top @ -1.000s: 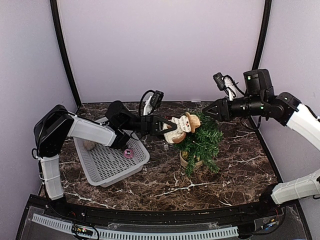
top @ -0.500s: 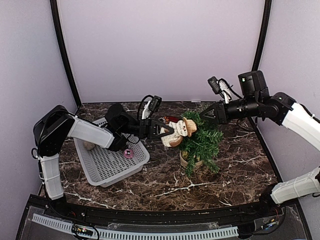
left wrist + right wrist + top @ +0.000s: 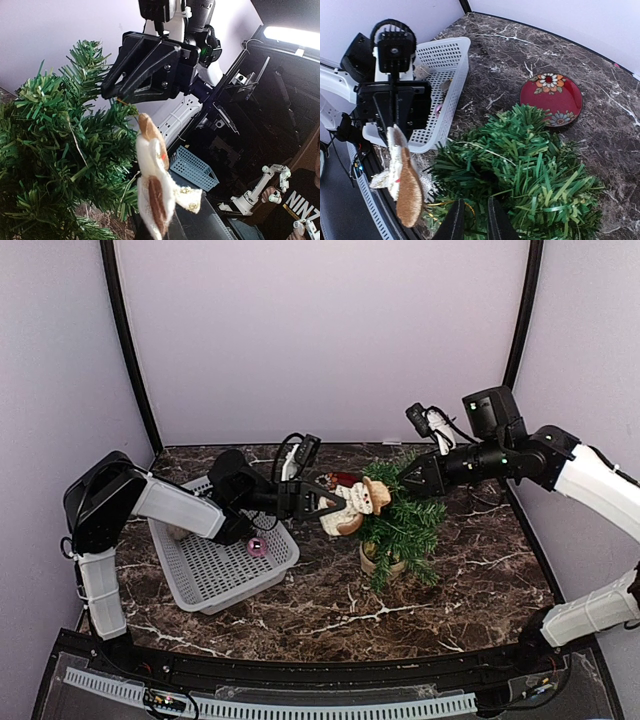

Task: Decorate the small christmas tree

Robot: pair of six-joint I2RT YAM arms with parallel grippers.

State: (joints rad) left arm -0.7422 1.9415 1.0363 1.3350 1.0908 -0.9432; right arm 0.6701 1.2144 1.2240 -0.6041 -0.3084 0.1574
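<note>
This looks like a robot lab's test booth rather than a home: plain lilac panels (image 3: pixel 320 330) and black frame poles (image 3: pixel 125 340) box in a marble-patterned table (image 3: pixel 300 615), two robot arms (image 3: pixel 175 502) rise from its bottom edge, and a slotted cable duct (image 3: pixel 270 707) runs along the bottom of the frame. In the left wrist view, lower right, a small white arm (image 3: pixel 258 186) and a blue crate (image 3: pixel 194 169) stand in dim clutter, perhaps another workstation

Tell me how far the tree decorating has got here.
Done: nothing visibly hangs on the small christmas tree. In hand: left gripper holds a snowman ornament beside the treetop; right gripper sits at the top branches. Left: hanging it, plus a pink ball in the basket.
</note>
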